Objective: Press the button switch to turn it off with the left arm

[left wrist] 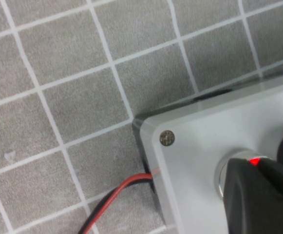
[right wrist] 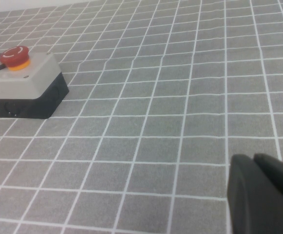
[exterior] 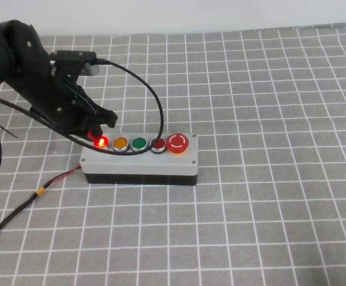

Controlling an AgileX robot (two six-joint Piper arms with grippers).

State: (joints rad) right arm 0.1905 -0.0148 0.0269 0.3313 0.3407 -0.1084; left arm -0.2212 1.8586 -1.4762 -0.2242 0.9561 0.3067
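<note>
The button switch (exterior: 102, 142) glows red at the left end of the grey box's (exterior: 140, 164) row. My left arm reaches in from the left, and its left gripper (exterior: 98, 127) is shut, with the tip right over the switch, at or touching its top. In the left wrist view the dark fingers (left wrist: 258, 195) cover most of the switch; only its silver ring and a sliver of red glow (left wrist: 254, 161) show. My right gripper (right wrist: 254, 158) is shut, well above the bare mat far to the right, out of the high view.
Orange (exterior: 120, 143), green (exterior: 139, 143) and dark red (exterior: 158, 143) buttons and a large red mushroom button (exterior: 177, 143) follow in the row. The arm's black cable (exterior: 155, 101) loops over the box. A red-black wire (exterior: 59, 179) leaves the box's left end.
</note>
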